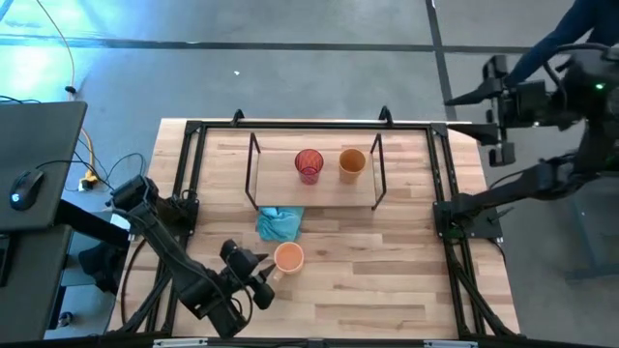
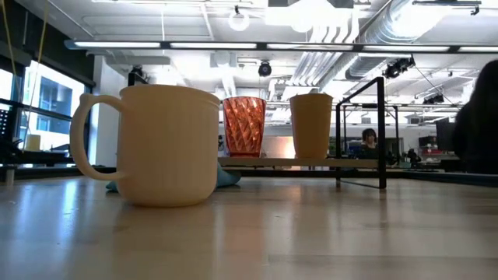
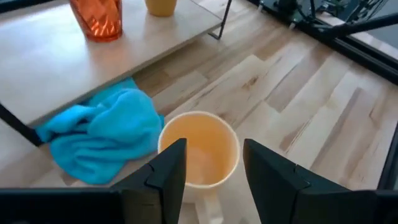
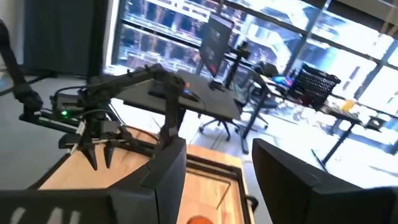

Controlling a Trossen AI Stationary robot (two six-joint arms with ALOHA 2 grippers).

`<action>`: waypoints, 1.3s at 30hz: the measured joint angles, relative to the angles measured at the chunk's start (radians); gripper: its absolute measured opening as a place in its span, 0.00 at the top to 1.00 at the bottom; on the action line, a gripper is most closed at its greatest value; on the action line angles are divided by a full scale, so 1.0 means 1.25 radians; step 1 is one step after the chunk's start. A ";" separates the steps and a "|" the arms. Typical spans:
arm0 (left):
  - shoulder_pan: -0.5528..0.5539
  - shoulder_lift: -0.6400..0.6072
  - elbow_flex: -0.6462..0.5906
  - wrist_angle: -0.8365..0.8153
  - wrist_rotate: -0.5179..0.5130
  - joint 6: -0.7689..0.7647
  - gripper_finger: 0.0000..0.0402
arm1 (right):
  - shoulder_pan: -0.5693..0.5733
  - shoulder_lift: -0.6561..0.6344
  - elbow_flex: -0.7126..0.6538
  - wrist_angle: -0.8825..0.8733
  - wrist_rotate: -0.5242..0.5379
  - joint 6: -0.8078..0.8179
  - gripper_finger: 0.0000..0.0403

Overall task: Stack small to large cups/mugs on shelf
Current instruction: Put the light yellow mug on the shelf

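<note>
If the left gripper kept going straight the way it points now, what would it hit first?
Most likely the light orange handled mug, sitting right ahead of the open left gripper; the teal-blue cloth lies off to one side. Exact depth is unclear.

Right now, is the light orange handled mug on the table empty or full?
Empty: the left wrist view looks into the light orange mug and shows its bare bottom.

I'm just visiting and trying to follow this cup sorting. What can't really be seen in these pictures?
- Mug handle: in the left wrist view it sits behind the left pincer.
- Blue cloth: in the low view the mug covers nearly all of it.
</note>
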 joint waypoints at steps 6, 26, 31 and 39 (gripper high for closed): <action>0.000 0.004 -0.070 0.068 0.009 -0.039 0.63 | 0.000 -0.077 -0.092 0.009 0.022 0.030 0.56; -0.002 0.004 -0.142 0.223 0.117 -0.021 0.63 | 0.000 -0.282 -0.423 0.178 0.040 0.032 0.56; -0.001 0.006 -0.142 0.229 0.134 -0.011 0.63 | 0.000 -0.327 -0.500 0.217 0.040 0.038 0.56; 0.000 0.055 -0.142 0.316 0.169 0.012 0.63 | 0.000 -0.381 -0.588 0.286 0.040 0.065 0.56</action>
